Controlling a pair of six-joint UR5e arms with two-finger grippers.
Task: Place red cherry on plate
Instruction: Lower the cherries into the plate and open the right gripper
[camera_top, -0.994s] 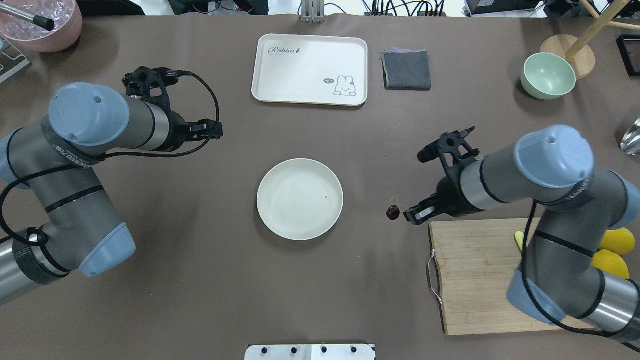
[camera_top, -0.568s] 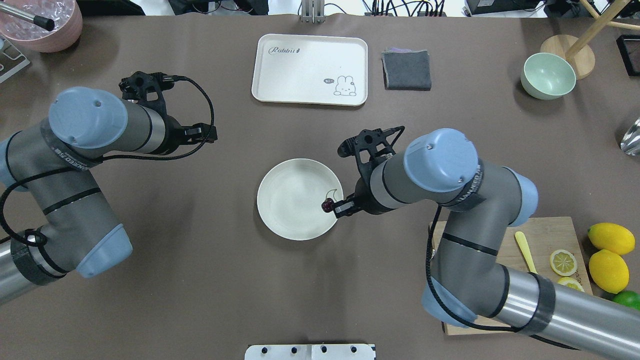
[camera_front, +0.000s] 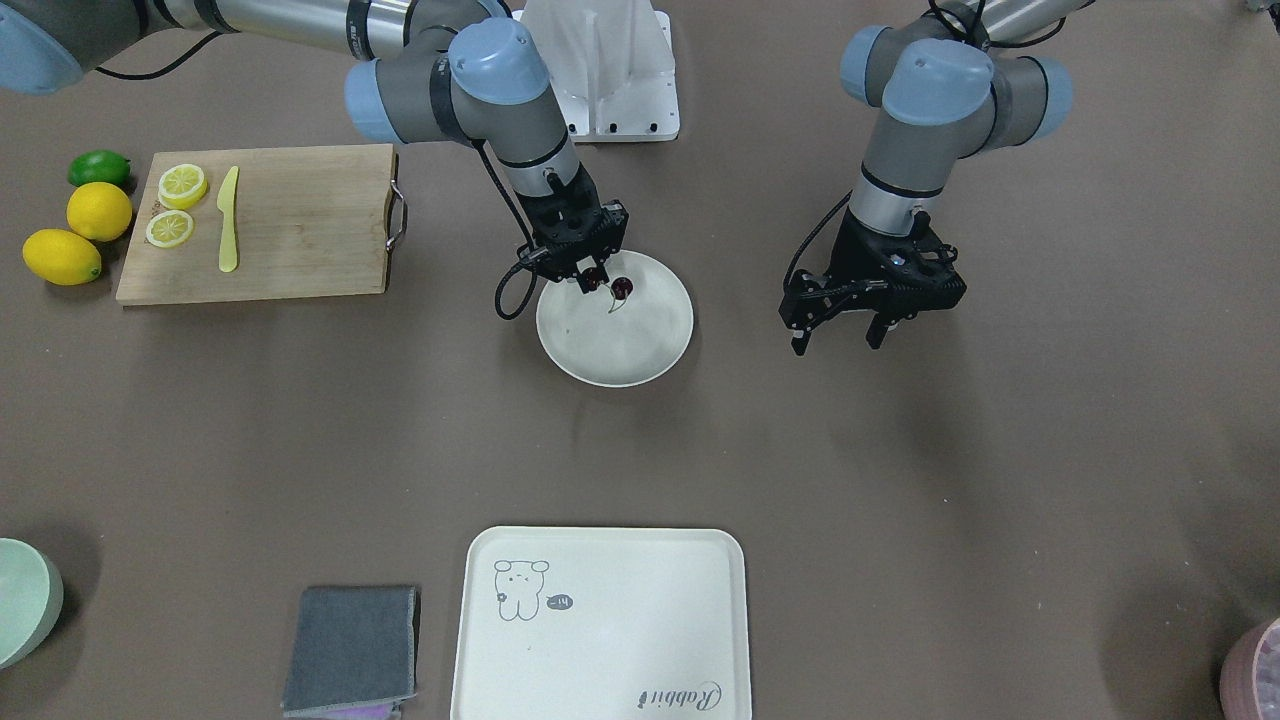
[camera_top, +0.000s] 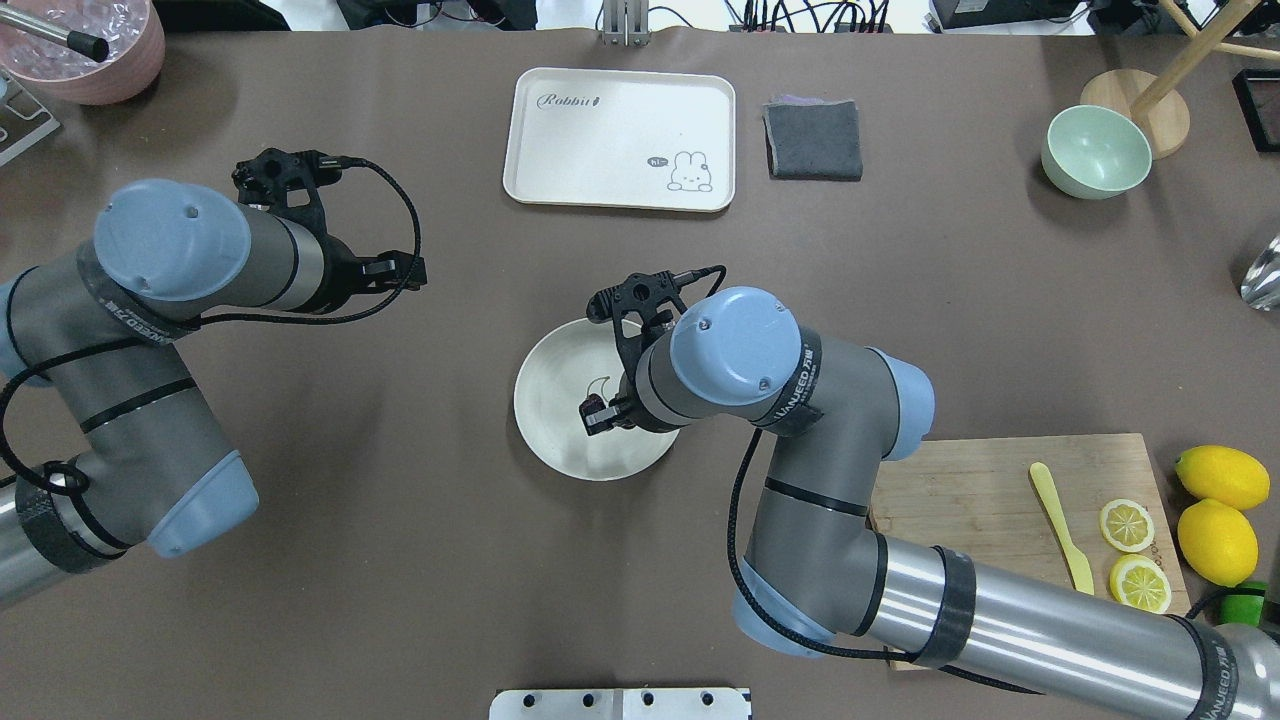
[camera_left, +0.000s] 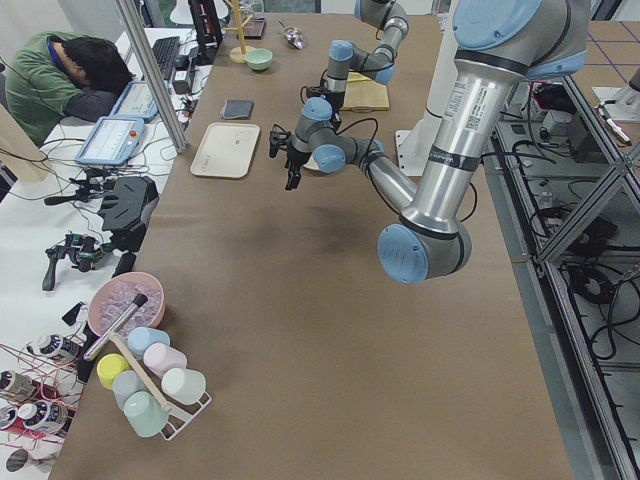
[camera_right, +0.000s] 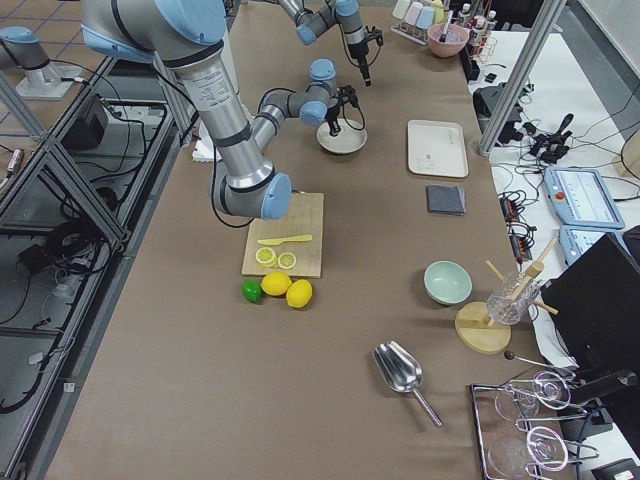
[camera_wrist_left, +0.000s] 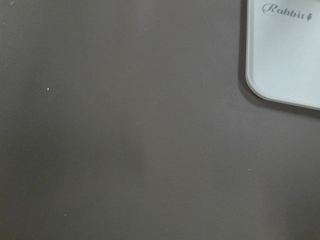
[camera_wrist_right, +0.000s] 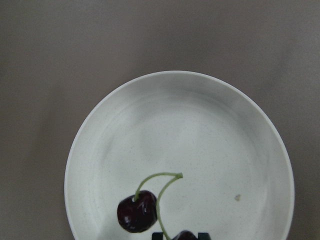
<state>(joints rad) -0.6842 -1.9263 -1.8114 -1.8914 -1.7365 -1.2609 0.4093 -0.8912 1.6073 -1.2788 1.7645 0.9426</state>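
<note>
The red cherry (camera_wrist_right: 137, 211) is over the plate (camera_wrist_right: 80, 150), its stems arching toward the plate's middle. Its second fruit, cut off at the wrist view's edge, sits clamped in the right gripper (camera_front: 592, 284) fingers. Contact with the plate is unclear. The left gripper (camera_front: 836, 337) fingers stand apart over the desk (camera_front: 900, 500).

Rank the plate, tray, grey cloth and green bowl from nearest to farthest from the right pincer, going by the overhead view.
From the right pincer, which grips the cherry:
1. plate: directly beneath it.
2. tray: straight ahead, at the table's far edge.
3. grey cloth: beside the tray, towards the robot's right.
4. green bowl: far right corner.
</note>
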